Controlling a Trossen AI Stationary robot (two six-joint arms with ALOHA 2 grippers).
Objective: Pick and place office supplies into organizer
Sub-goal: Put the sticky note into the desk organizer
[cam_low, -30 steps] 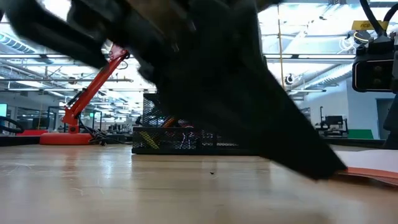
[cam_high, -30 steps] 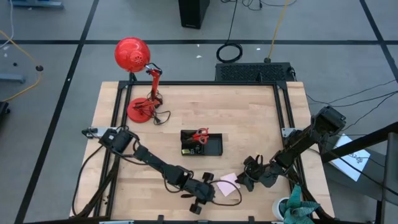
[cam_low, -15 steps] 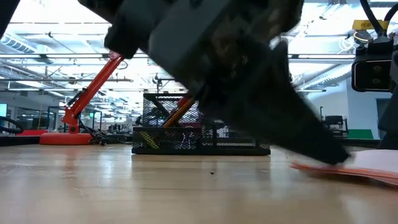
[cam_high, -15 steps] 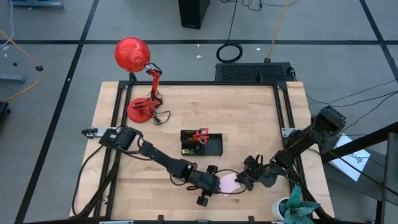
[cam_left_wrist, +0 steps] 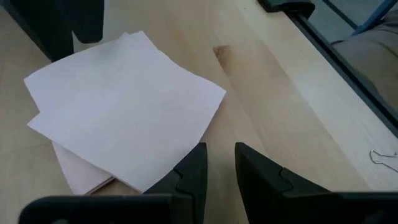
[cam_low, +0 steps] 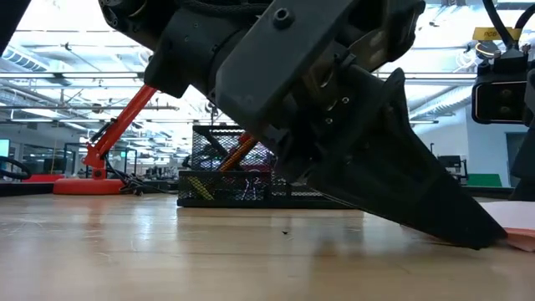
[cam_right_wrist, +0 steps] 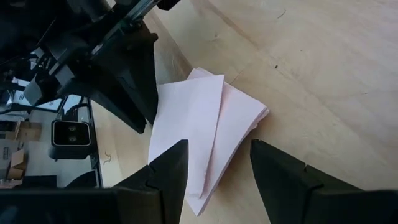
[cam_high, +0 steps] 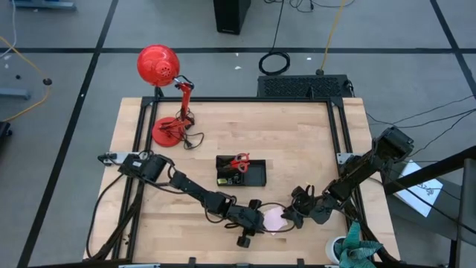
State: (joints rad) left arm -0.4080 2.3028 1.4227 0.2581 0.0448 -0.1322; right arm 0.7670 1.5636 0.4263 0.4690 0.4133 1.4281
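The pale pink-white sticky-note pad (cam_high: pixel 275 219) lies flat on the table near its near edge, its top sheets skewed over the stack (cam_left_wrist: pixel 124 106) (cam_right_wrist: pixel 211 124). My left gripper (cam_high: pixel 261 217) (cam_left_wrist: pixel 221 155) points down at the pad's left edge, fingers slightly apart; in the low view its tip (cam_low: pixel 476 242) is at the table. My right gripper (cam_high: pixel 288 217) (cam_right_wrist: pixel 214 162) sits open just right of the pad, facing it. The black mesh organizer (cam_high: pixel 254 177) (cam_low: pixel 251 196) stands mid-table with red-handled scissors (cam_high: pixel 238 160) and a yellow-green item in it. My left gripper stands slanted down from the table's left, with one fingertip (cam_left_wrist: pixel 194 163) at the pad's edge (cam_left_wrist: pixel 180 155). Whether it touches the pad, I cannot tell.
The red desk lamp (cam_high: pixel 167 132) (cam_low: pixel 117 134) stands at the far left of the table. A cup with teal cloth (cam_high: pixel 349 250) sits at the near right corner. Bare wood lies between the organizer and the pad.
My left gripper has swung toward the table's right and slightly far, up to the pad's left edge, and has tipped its fingers down to the table. My right gripper has kept still.
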